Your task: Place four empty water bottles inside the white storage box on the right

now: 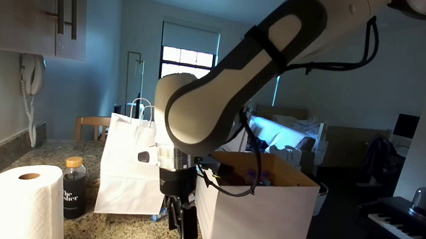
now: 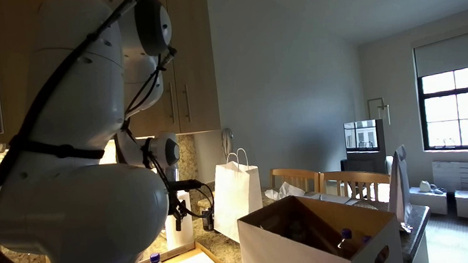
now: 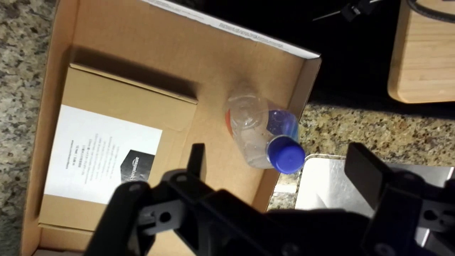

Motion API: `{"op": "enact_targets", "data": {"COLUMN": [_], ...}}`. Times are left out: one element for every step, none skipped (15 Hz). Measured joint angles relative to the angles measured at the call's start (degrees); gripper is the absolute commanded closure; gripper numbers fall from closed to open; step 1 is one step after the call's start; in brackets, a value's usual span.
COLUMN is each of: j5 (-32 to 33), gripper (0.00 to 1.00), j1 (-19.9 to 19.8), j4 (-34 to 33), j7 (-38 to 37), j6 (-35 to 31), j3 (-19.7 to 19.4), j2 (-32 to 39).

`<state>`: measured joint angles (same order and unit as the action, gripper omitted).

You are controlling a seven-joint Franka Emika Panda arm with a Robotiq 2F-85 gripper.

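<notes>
Mostly see-thru btl (image 3: pixel 254 133), blue cap (image 3: pixel 286 155)

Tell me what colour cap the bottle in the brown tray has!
The bottle cap is blue, clearest in the wrist view.

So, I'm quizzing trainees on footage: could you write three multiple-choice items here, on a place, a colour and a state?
1. What does the bottle in the wrist view stand in? A paper bag; B cardboard tray; C white box.
2. What colour is its cap? A blue; B red; C yellow.
3. How is the gripper? A shut on the bottle; B shut, empty; C open.

1 B: its foot lies within the tray's walls. 2 A: the cap's top shows blue. 3 C: the fingers stand apart.
</notes>
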<state>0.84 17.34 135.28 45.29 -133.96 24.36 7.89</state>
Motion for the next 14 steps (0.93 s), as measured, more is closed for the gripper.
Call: {"op": "enact_targets", "data": {"j5": [0.00, 0.00, 0.00, 0.01, 0.02, 0.02, 0.02, 0.02, 0.02, 0.03, 0.04, 0.07, 0.07, 0.08], "gripper": [0.00, 0.00, 0.00, 0.00, 0.00, 0.00, 0.00, 0.00, 0.00, 0.00, 0.00, 0.00, 0.00, 0.00], "j1": [0.05, 0.16, 0.28, 0.46, 0.75, 1.02, 1.25, 1.55, 1.78, 1.95, 2.17, 2.37, 2.48, 2.49], "j4": [0.62, 1.05, 1.35, 1.57, 1.70, 1.77, 1.78, 1.78, 1.78, 1.78, 1.78, 1.77, 1.74, 1.64], "j7": [0.58, 1.13, 1.77, 2.22, 2.68, 3.03, 3.51, 4.03, 4.42, 4.82, 5.19, 5.52, 5.92, 6.26], "j6": [0.00, 0.00, 0.00, 0.00, -0.04, -0.17, -0.40, -0.55, -0.64, -0.75, -0.82, -0.83, -0.83, -0.83], "j3": [0.00, 0.01, 0.06, 0.13, 0.14, 0.19, 0.31, 0.37, 0.46, 0.58, 0.62, 0.63, 0.66, 0.71], "j2": [0.01, 0.03, 0.04, 0.06, 0.09, 0.11, 0.18, 0.33, 0.54, 0.84, 1.18, 1.54, 2.01, 2.64]}}
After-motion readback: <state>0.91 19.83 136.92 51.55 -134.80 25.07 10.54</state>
